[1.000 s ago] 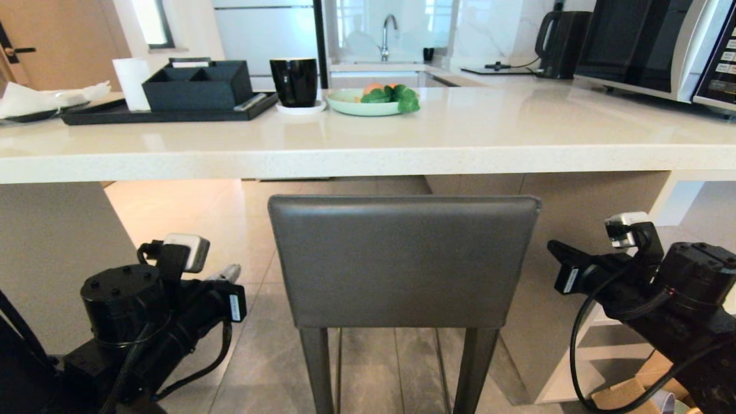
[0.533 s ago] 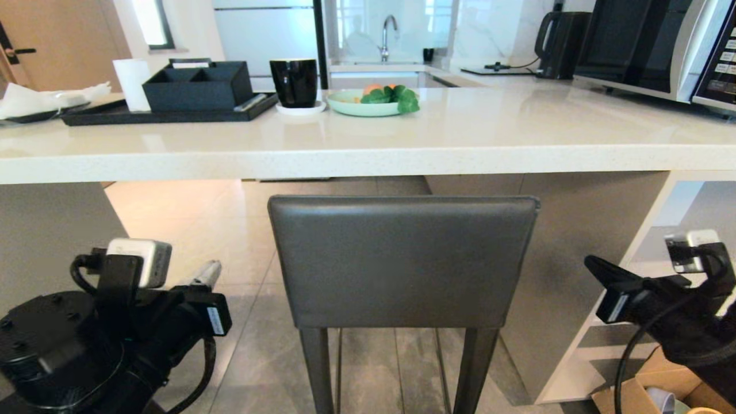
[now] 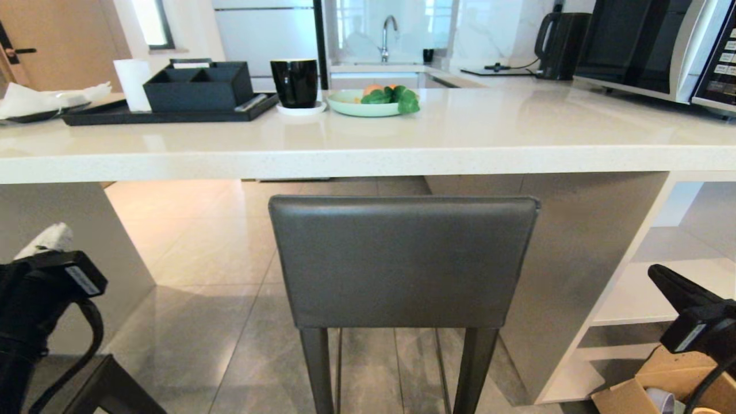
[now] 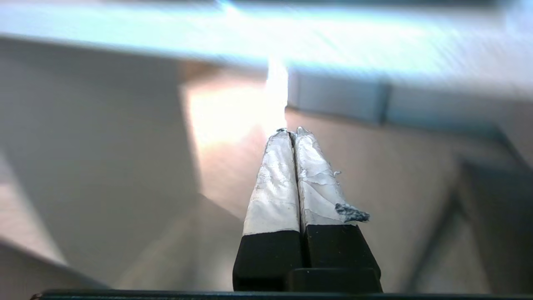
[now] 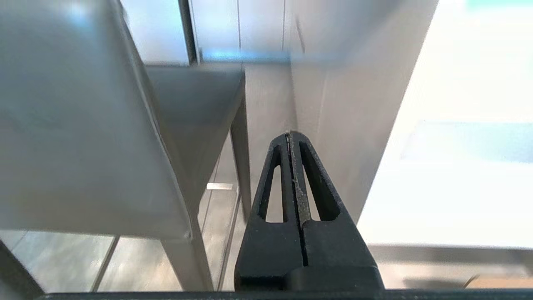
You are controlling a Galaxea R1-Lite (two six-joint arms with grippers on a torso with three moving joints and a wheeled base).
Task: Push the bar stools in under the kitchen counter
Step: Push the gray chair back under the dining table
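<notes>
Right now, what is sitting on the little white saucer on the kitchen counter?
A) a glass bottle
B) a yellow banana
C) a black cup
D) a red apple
C: the head view shows a glossy black cup standing on the white saucer on the kitchen counter, beside a pale green plate of vegetables.

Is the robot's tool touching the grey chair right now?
No, both tools, left and right, sit apart from the stool.
</notes>
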